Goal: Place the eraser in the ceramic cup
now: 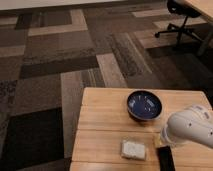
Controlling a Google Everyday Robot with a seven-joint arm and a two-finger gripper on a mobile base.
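Camera view looks down on my white forearm (192, 127), which comes in from the right edge, bent low over the desk's (100, 130) front right part, its elbow end cut off. My gripper (164, 156) points down below the wrist, just right of the whitish pad (134, 149) and in front of the dark blue bowl (144, 105). My fingers are pressed together. They show only as a dark patch running off the bottom edge, and I cannot tell the eraser apart from them there, or whether it is pinched.
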